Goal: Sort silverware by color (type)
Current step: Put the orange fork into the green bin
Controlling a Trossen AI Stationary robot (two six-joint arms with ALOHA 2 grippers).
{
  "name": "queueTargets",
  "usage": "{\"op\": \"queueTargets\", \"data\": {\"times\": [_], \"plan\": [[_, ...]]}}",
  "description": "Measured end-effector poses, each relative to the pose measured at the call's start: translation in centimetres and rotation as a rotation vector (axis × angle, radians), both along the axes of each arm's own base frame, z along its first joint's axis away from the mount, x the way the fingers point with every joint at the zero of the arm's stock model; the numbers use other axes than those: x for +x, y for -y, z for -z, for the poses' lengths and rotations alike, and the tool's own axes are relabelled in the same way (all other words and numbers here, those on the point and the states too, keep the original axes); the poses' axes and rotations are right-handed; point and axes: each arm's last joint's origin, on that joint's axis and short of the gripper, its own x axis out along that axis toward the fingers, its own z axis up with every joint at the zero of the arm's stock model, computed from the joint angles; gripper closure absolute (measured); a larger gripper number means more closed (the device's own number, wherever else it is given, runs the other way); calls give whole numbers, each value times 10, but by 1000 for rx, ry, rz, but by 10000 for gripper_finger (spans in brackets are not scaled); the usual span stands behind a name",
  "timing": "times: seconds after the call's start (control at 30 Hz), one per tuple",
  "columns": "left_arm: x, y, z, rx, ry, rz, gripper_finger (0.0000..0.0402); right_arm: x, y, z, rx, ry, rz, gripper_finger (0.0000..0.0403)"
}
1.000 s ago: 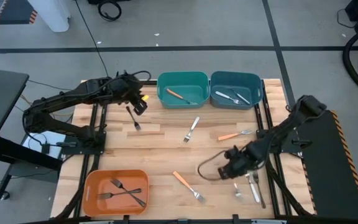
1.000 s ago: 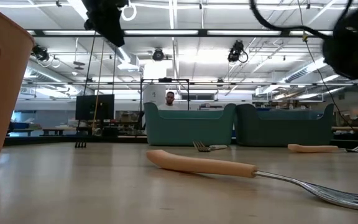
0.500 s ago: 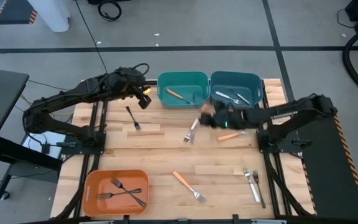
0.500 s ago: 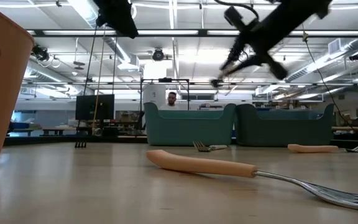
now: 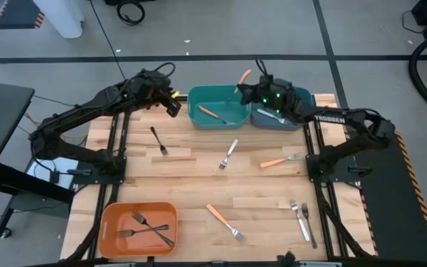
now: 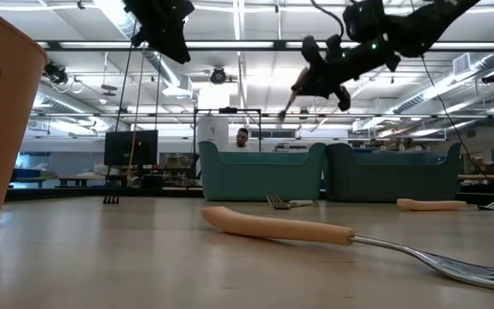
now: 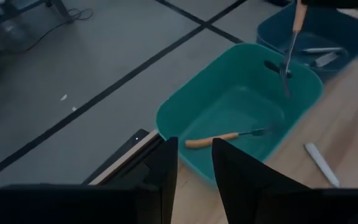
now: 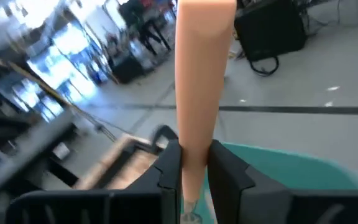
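Right hand (image 8: pixel 188 171) pinches an orange-handled fork (image 8: pixel 201 74) above the teal bin (image 5: pixel 218 106); left hand (image 7: pixel 194 165) slightly spread, empty. Arm lettering: "TROSSEN".

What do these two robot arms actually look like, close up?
Both arms are dark, slender and jointed, with black cables looping off them. The right arm carries white TROSSEN lettering and small green lights by its right gripper; the left gripper has two flat black fingers.

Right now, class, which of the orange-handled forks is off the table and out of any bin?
The orange-handled fork pinched in the right gripper, held in the air above the teal bin. The others lie flat: one inside that bin, two on the table.
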Motion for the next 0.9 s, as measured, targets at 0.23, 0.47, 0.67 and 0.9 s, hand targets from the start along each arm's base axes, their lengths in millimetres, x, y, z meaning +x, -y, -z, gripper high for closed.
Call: {"op": "queueTargets", "data": {"times": [0.23,0.47,0.67,0.9], "plan": [[5,-20,8,-17,19,-76,292,-2,33,20,-121,-235,-185,346],[9,-36,16,-45,44,-144,292,13,47,36,-156,-375,-323,331],[6,-43,17,-55,60,-183,292,16,49,34,-246,-517,-393,306],[1,-50,16,-49,76,-216,292,18,50,27,-274,-521,-409,287]]}}
